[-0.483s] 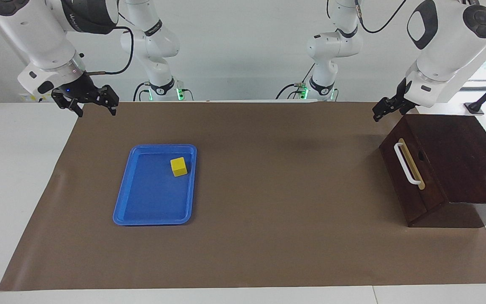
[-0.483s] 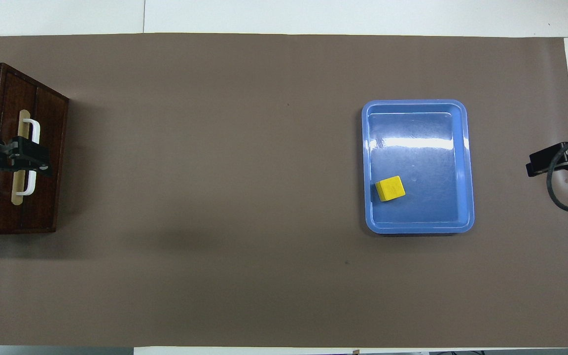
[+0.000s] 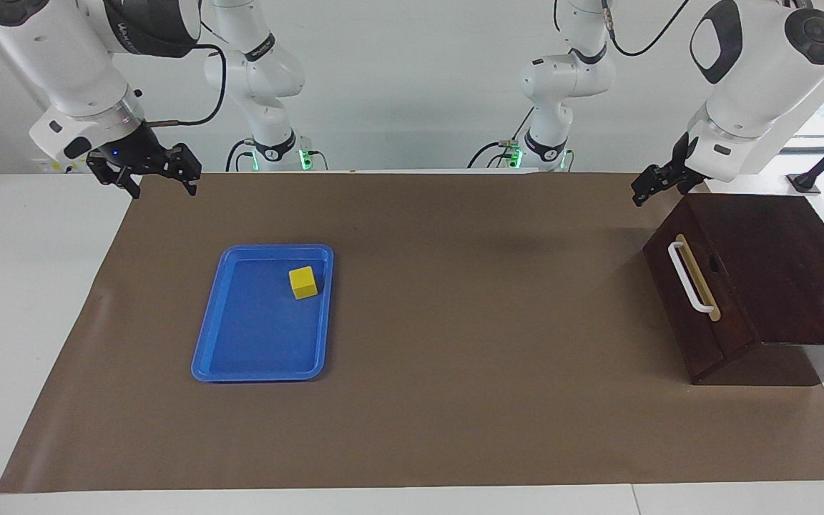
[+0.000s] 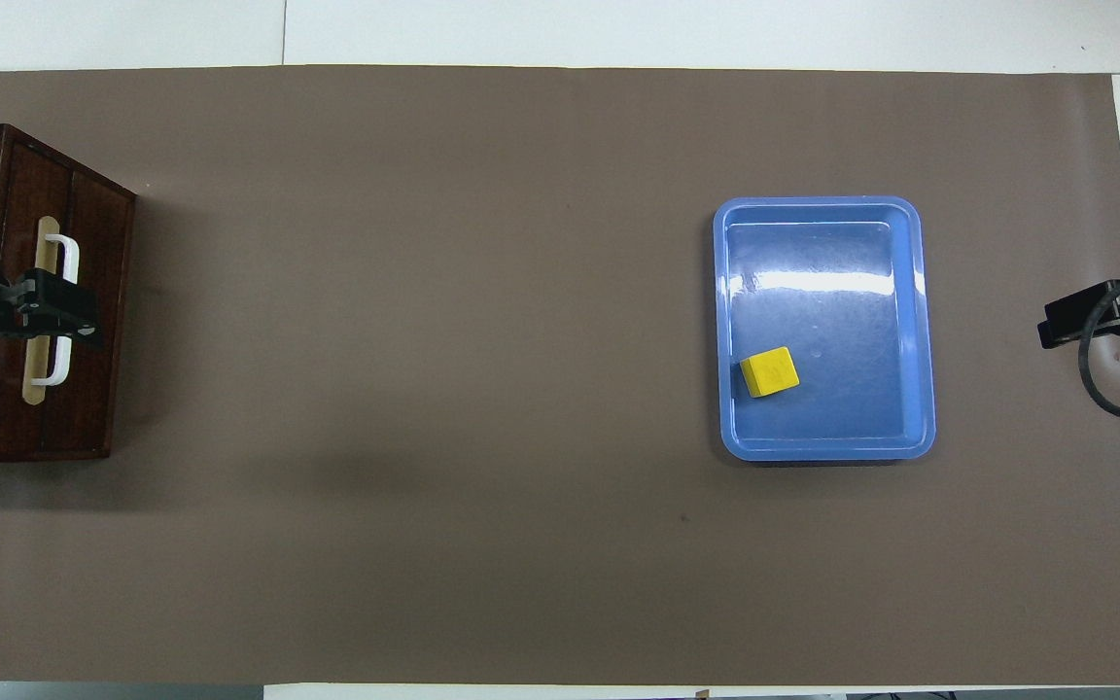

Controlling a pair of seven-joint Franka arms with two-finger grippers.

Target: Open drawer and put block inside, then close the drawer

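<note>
The drawer [image 3: 682,316] of the dark brown box is shut, its white bar handle [image 3: 689,277] facing the table's middle. A yellow block [image 3: 302,282] lies in the blue tray [image 3: 262,375], in the corner nearer the robots and the drawer. My left gripper [image 3: 651,192] hangs open in the air by the box's robot-side corner, clear of the handle. In the overhead view this left gripper [image 4: 74,316] covers the handle [image 4: 62,255] on the drawer [image 4: 98,292]. My right gripper [image 3: 162,186] hangs open and empty over the mat's edge, away from the block [image 4: 770,371].
A brown mat [image 3: 455,357] covers most of the white table. The tray [image 4: 818,452] sits toward the right arm's end, the box [image 3: 791,272] at the left arm's end. Two more arm bases stand at the robots' edge.
Both grippers have shifted only very slightly. Block, tray and drawer have not moved.
</note>
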